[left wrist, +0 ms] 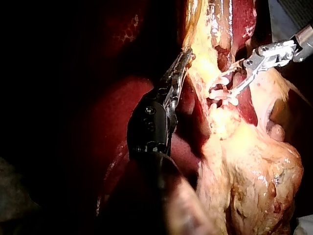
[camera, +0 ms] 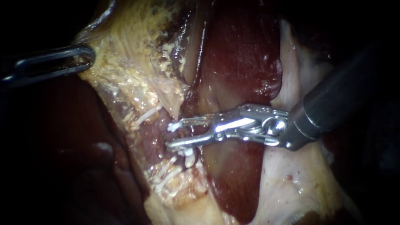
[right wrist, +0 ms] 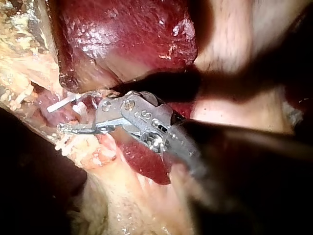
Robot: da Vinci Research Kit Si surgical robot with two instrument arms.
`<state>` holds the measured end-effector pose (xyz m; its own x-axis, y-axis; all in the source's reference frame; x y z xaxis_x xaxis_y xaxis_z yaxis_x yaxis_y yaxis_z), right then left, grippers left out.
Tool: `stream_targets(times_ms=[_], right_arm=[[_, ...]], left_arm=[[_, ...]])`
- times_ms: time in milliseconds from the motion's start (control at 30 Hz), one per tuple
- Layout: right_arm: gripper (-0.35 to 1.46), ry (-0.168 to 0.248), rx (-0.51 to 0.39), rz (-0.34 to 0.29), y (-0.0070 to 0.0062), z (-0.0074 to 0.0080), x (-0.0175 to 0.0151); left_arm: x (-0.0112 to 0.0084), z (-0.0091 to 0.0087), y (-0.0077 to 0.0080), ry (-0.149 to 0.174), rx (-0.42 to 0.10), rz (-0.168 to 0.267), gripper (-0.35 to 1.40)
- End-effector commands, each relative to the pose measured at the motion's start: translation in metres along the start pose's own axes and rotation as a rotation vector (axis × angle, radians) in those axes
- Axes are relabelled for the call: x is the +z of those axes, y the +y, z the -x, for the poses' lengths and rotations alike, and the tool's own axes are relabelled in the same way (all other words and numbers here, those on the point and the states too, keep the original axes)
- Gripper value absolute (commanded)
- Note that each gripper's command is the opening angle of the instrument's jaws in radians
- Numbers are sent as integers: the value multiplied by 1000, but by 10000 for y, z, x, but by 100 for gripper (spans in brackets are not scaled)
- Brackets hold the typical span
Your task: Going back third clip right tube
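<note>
**Clips on, retreat not yet made**

Endoscope: my right instrument [camera: 171, 135] comes in from 3 o'clock. Its jaws are parted and straddle the tube [camera: 182, 132] at centre. White clips [camera: 186, 153] sit just toward 6 o'clock. At 10 o'clock my left instrument [camera: 81, 58] is clamped on tissue [camera: 121, 54].

Left wrist: its jaws pinch the tissue edge, and the clips lie beside the right jaws.

Right wrist: the jaws are apart and grip nothing. Clipping looks done, I judge; backing clear remains.

Light pooled at the centre, glare flashed off the metal of the right instrument [camera: 171, 135], and the edges and the left instrument [camera: 85, 58] sat in shadow.
</note>
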<state>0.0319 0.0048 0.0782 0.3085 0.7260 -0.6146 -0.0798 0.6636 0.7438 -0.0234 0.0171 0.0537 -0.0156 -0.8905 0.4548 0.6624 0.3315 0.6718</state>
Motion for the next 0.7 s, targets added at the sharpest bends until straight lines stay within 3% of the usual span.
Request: stream_targets(times_ms=[33, 333, 700], right_arm=[[60, -1, -11, -1, 1, -1, -4], [60, -6, -68, -16, -2, -2, -37], [60, -3, -219, -38, -18, -28, -85]], left_arm=[[0, 0, 0, 0, 0, 1, -35], [0, 0, 0, 0, 0, 1, -35], [-1, 0, 0, 0, 0, 1, -35]])
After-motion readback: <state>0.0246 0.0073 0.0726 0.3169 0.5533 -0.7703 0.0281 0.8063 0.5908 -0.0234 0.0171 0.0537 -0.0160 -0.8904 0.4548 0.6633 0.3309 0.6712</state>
